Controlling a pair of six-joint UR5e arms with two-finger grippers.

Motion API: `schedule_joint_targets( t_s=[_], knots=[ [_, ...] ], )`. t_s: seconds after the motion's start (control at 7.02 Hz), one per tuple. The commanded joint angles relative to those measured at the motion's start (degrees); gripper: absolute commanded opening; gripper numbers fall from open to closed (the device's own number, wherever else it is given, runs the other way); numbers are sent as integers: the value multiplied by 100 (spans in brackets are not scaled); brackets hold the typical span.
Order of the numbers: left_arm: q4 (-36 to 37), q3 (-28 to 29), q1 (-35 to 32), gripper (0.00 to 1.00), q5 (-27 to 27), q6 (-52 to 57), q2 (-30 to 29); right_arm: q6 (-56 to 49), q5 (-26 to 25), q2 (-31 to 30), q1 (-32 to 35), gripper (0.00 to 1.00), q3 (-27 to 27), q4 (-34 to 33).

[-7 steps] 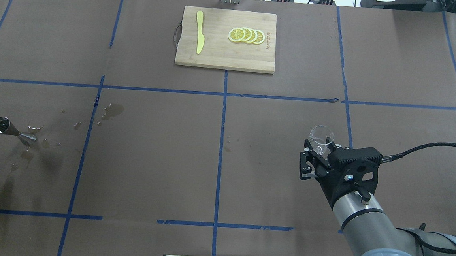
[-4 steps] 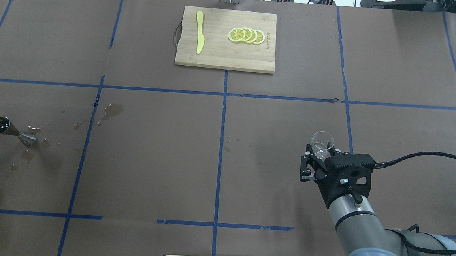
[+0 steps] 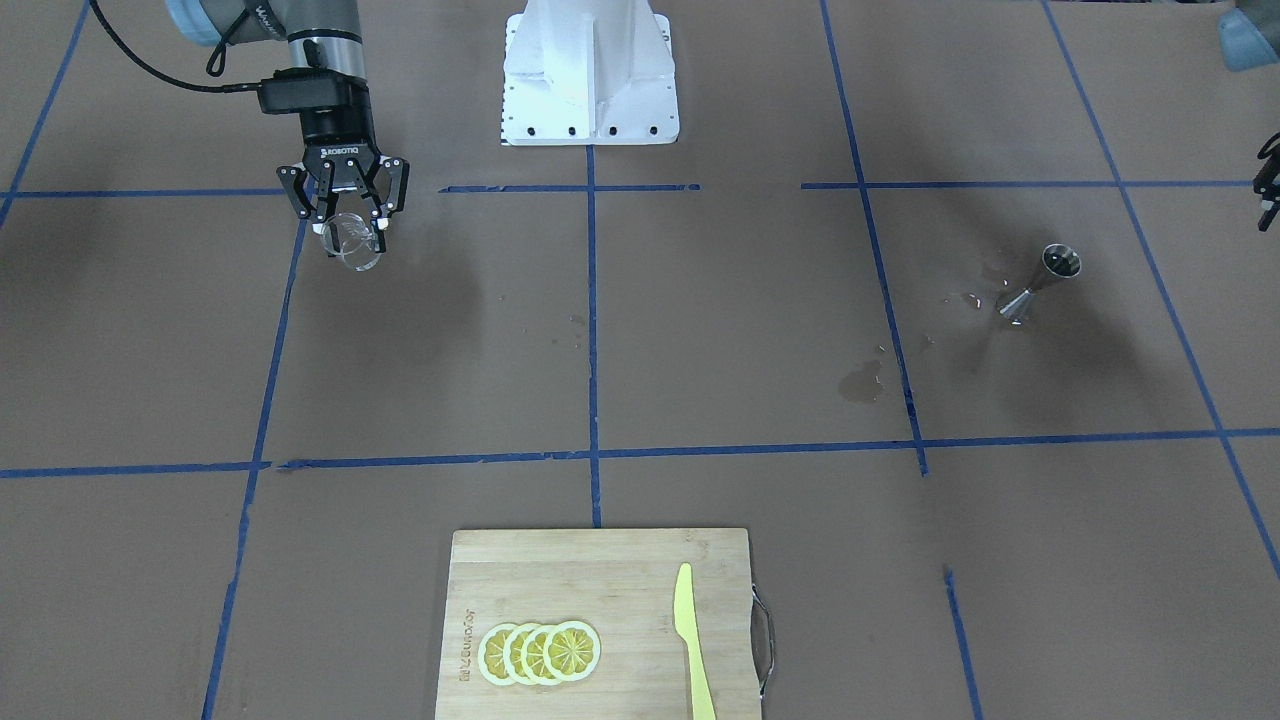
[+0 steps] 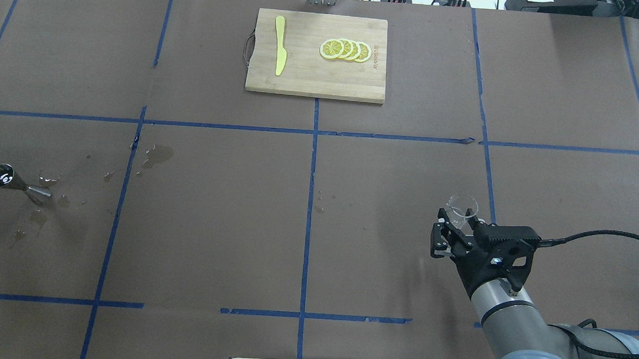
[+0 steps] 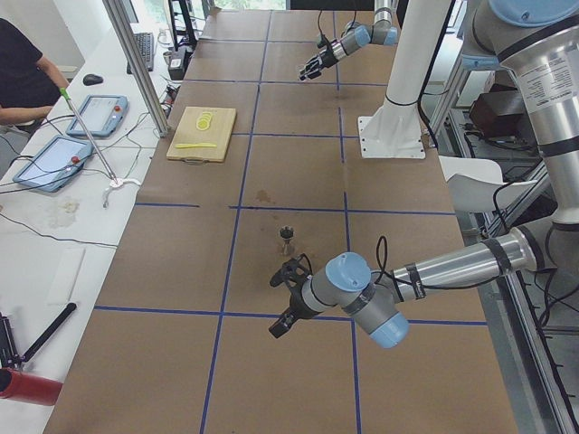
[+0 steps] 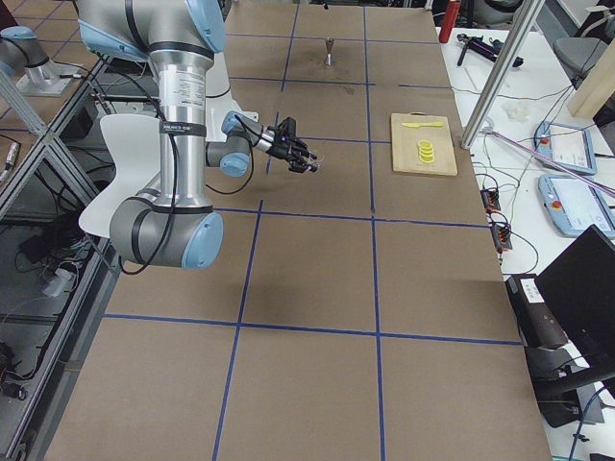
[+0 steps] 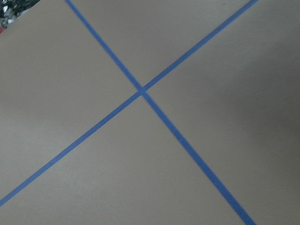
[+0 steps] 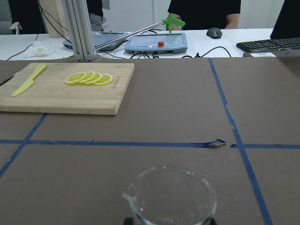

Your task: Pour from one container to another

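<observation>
The clear glass cup [image 4: 463, 207] sits between the fingers of my right gripper [image 4: 454, 228], which is shut on its base and holds it above the table's right half. The front-facing view shows the gripper [image 3: 345, 226] and cup [image 3: 352, 244] too. The cup [image 8: 171, 197] fills the bottom of the right wrist view, mouth up. Far to the left, the steel jigger [image 4: 17, 182] stands upright on the table, also seen from the front [image 3: 1035, 284]. My left gripper [image 5: 288, 299] hovers near the jigger [image 5: 287, 240]; it is open.
A wooden cutting board [image 4: 303, 81] with lemon slices [image 4: 345, 50] and a yellow knife [image 4: 280, 45] lies at the far middle. Wet spots [image 4: 157, 155] mark the paper around the jigger. A person's arm and tablets [image 5: 54, 163] are beyond the far edge.
My right gripper has carried the cup a little to the right and back toward the robot. The left gripper has slipped out of the overhead view's left edge.
</observation>
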Motion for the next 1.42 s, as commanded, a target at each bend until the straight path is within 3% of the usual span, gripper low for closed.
schedule_joint_targets(
  t_s=[0.0, 0.14, 0.43, 0.57, 1.14, 1.28],
  knots=[
    [1440, -96, -340, 100, -357, 63, -476, 297, -122, -610, 10, 0, -49, 174],
    [2030, -314, -375, 100, -568, 63, -531, 526, -262, -656, 10, 0, -293, 427],
    [3332, -902, -498, 100, -929, 63, -584, 528, -605, -657, -16, 0, -1266, 1618],
    [3485, -1009, -525, 100, -974, 63, -593, 528, -702, -648, -25, 0, -1637, 2164],
    [3486, -1186, -596, 100, -983, 54, -514, 520, -949, -621, -122, 0, -2080, 2249],
    [3469, -1203, -604, 100, -983, 54, -505, 528, -958, -621, -174, 7, -2080, 2249]
  ],
)
